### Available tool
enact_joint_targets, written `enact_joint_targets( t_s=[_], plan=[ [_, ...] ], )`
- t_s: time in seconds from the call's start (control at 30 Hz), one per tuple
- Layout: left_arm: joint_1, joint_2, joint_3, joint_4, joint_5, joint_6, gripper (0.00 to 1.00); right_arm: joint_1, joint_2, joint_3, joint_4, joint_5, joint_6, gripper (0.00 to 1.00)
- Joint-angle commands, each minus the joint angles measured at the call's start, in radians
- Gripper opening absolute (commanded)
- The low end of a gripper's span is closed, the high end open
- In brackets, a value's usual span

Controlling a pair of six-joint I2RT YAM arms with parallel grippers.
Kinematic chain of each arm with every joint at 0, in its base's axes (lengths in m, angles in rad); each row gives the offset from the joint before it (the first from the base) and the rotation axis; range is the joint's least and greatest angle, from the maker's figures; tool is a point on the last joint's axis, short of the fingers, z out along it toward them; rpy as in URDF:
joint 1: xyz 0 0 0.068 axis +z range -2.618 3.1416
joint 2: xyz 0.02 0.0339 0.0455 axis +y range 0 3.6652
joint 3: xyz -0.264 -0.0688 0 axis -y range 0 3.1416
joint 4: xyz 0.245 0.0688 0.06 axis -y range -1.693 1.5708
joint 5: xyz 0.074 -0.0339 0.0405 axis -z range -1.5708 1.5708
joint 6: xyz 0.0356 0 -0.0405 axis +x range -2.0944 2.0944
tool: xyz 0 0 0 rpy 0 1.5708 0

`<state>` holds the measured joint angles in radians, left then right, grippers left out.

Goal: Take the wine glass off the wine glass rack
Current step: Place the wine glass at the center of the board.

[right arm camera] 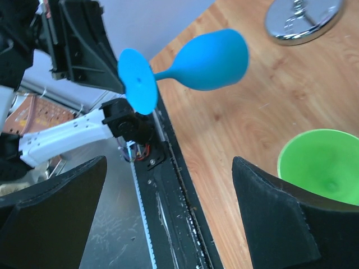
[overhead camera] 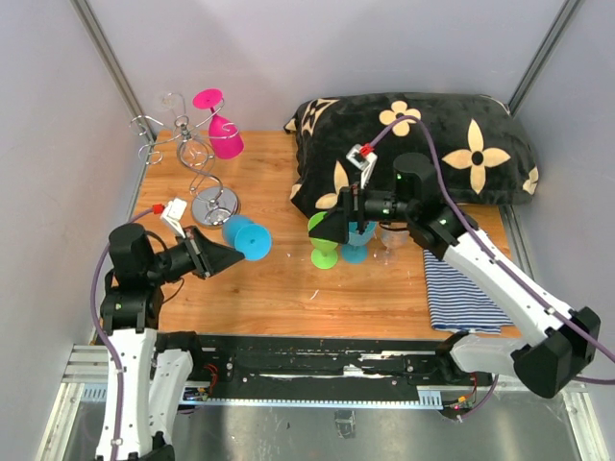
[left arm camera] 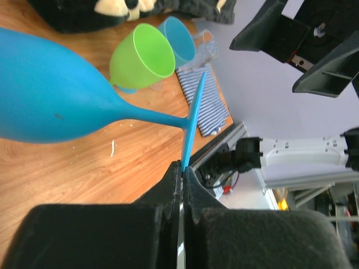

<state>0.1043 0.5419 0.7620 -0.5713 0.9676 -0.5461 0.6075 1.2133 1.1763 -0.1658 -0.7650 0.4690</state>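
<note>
The blue wine glass (overhead camera: 245, 237) was off the wine glass rack (overhead camera: 213, 205). It hung in the air on its side, well above the brown wooden worktop (overhead camera: 259, 288) and near the rack's round shiny base. It looked like smooth plastic, with a fat egg-shaped bowl, a thin stem and a flat round foot. The bowl pointed toward the rack's base.

The jaws of the left arm (overhead camera: 130, 259) were pinched tight on the thin edge of the glass's foot. In the left wrist view the two black fingers (left arm camera: 168, 193) pressed together with the foot's rim between them.

The rack was made of thin silver wire. It had a wavy stem in the middle and curly hooks on top. A pink wine glass (overhead camera: 223, 139) hung upside down from one hook, with its round foot up high.

The jaws of the right arm (overhead camera: 461, 245) were spread wide apart and held nothing. They hovered over a bright green cup (overhead camera: 325, 252), which stood on the worktop. A small blue cup (overhead camera: 357, 252) stood just beside the green one, and a see-through glass (overhead camera: 389, 235) stood near them.

A blue and white striped cloth (overhead camera: 461, 288) lay flat at the right side. Behind it sat a soft, fuzzy black pillow (overhead camera: 432, 144) with cream flowers on it.
</note>
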Motion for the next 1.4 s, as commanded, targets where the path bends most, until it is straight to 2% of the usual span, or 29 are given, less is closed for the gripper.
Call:
enact_joint_targets(
  t_s=[0.0, 0.17, 0.27, 0.47, 0.53, 0.63, 0.7, 0.77, 0.87, 0.9, 0.97, 1.0, 1.1, 1.23, 1.37],
  plan=[
    [-0.056, 0.074, 0.042, 0.004, 0.084, 0.106, 0.00, 0.073, 0.043, 0.056, 0.109, -0.093, 0.013, 0.94],
    [-0.096, 0.140, 0.062, -0.034, 0.075, 0.184, 0.00, 0.162, 0.124, 0.089, 0.120, -0.102, 0.026, 0.94],
    [-0.102, 0.131, 0.057, 0.005, 0.093, 0.163, 0.01, 0.184, 0.151, 0.089, 0.107, -0.059, 0.019, 0.93],
    [-0.120, 0.124, 0.023, 0.074, 0.153, 0.127, 0.00, 0.211, 0.209, 0.111, 0.064, -0.071, -0.001, 0.87],
    [-0.129, 0.121, 0.017, 0.088, 0.166, 0.121, 0.01, 0.216, 0.222, 0.111, 0.069, -0.067, 0.007, 0.83],
    [-0.139, 0.116, 0.006, 0.101, 0.182, 0.111, 0.00, 0.218, 0.242, 0.104, 0.113, -0.090, 0.042, 0.67],
    [-0.144, 0.114, 0.001, 0.101, 0.184, 0.114, 0.01, 0.218, 0.261, 0.114, 0.150, -0.117, 0.071, 0.50],
    [-0.146, 0.113, -0.003, 0.092, 0.175, 0.121, 0.00, 0.218, 0.275, 0.124, 0.167, -0.132, 0.092, 0.29],
    [-0.146, 0.105, -0.008, 0.092, 0.140, 0.117, 0.01, 0.218, 0.280, 0.136, 0.166, -0.142, 0.096, 0.06],
    [-0.146, 0.099, -0.010, 0.097, 0.119, 0.109, 0.10, 0.217, 0.277, 0.136, 0.160, -0.130, 0.093, 0.01],
    [-0.146, 0.084, -0.024, 0.136, 0.083, 0.074, 0.41, 0.219, 0.268, 0.129, 0.164, -0.113, 0.091, 0.01],
    [-0.146, 0.077, -0.039, 0.171, 0.080, 0.043, 0.46, 0.219, 0.264, 0.126, 0.166, -0.114, 0.090, 0.01],
    [-0.152, 0.055, -0.093, 0.288, 0.079, -0.060, 0.52, 0.219, 0.255, 0.123, 0.171, -0.106, 0.090, 0.01],
    [-0.172, 0.034, -0.132, 0.404, 0.067, -0.174, 0.52, 0.219, 0.241, 0.106, 0.198, -0.102, 0.093, 0.01],
    [-0.237, 0.038, -0.200, 0.694, 0.048, -0.375, 0.50, 0.222, 0.242, 0.105, 0.219, -0.117, 0.095, 0.01]
  ],
)
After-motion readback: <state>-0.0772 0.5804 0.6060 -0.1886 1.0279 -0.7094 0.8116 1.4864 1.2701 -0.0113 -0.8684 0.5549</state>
